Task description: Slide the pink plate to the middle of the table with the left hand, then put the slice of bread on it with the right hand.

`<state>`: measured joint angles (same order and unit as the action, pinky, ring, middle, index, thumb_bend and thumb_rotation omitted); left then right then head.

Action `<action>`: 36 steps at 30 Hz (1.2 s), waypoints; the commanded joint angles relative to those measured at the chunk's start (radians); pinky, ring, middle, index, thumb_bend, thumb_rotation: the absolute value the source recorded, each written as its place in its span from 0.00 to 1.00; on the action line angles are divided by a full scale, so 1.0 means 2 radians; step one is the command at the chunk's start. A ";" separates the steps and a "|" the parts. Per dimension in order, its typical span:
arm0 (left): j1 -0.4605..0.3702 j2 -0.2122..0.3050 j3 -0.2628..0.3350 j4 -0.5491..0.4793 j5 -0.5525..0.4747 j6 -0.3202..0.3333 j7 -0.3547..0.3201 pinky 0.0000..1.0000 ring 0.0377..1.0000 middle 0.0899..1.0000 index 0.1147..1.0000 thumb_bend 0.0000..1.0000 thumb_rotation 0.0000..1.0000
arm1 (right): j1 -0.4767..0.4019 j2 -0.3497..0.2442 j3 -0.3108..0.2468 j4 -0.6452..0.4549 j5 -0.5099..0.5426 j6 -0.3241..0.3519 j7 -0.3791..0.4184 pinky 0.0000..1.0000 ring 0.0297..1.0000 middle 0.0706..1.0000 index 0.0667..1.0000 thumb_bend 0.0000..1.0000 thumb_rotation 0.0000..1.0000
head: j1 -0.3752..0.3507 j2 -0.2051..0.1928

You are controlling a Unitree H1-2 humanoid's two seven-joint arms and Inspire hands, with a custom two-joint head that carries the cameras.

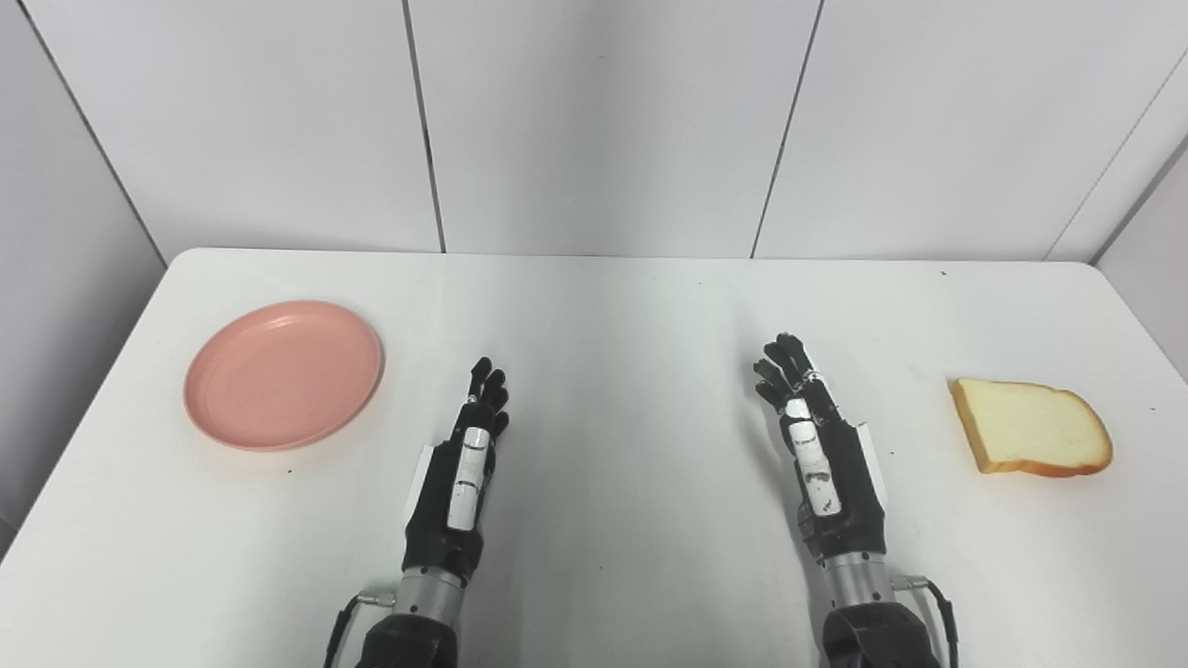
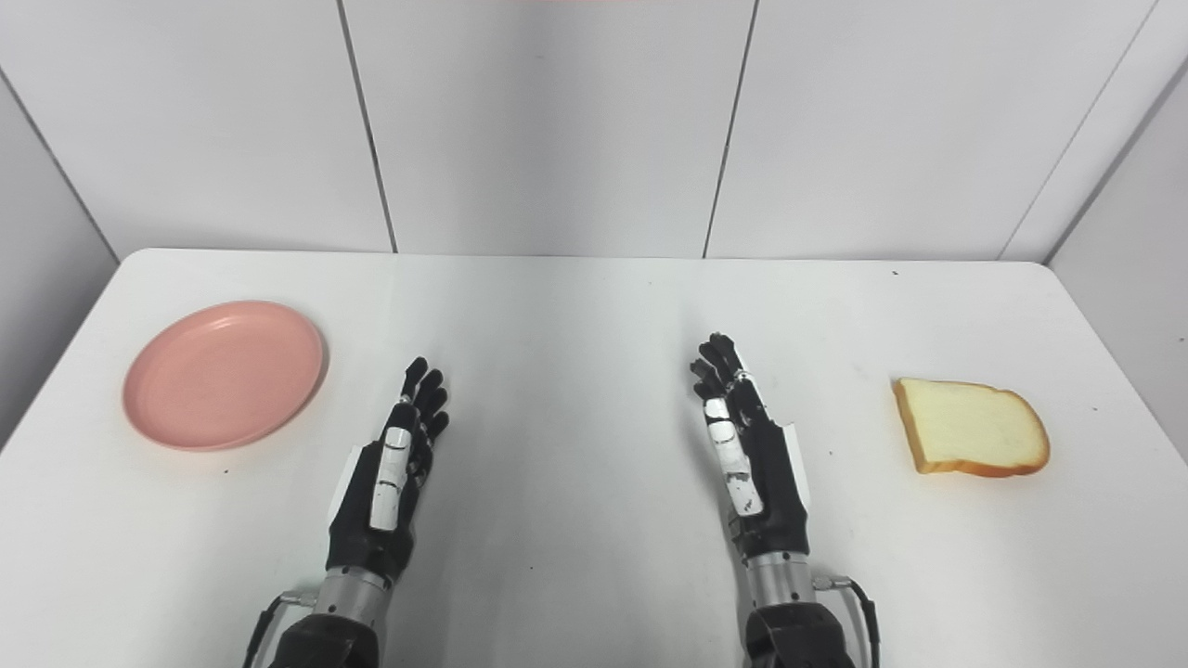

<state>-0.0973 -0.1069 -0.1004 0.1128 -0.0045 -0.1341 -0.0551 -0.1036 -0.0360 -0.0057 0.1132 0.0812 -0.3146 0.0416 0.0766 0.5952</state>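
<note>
Pink plate (image 1: 283,374) at the left side of the white surface (image 1: 613,334), lying flat and empty, well apart from the middle. Slice of bread (image 1: 1030,427) at the right side, flat on the surface, its crust edge toward the near right; it is well apart from the plate, with both hands and the bare middle between them.

Left hand (image 1: 464,473) near the middle-left, to the right of the plate and nearer than its centre; it is close to the plate but not touching it. The fingers are extended and a little apart, pointing toward the far edge, and nothing is held. Right hand (image 1: 817,445) near the middle-right, to the left of the bread and apart from it, posed the same way: fingers stretched forward, slightly spread, empty. Whether either palm rests on the surface or hovers just above it cannot be told.

Progress, as judged from this layout: neither step is begun. The plate is not yet slid to the middle, and the bread is not yet lifted. All of the task remains, starting with the left hand reaching the plate.
</note>
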 commanded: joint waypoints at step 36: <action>-0.036 0.003 0.003 -0.007 -0.001 -0.040 0.000 1.00 1.00 1.00 1.00 0.71 1.00 | 0.008 -0.017 0.004 -0.003 0.028 0.046 0.039 1.00 1.00 1.00 1.00 0.75 0.90 | 0.036 -0.035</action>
<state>-0.1395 -0.0927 -0.0908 0.1211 -0.0047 -0.1872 -0.0542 -0.1153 -0.0600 0.0081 0.1015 0.1374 -0.2363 0.1107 0.1488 0.5246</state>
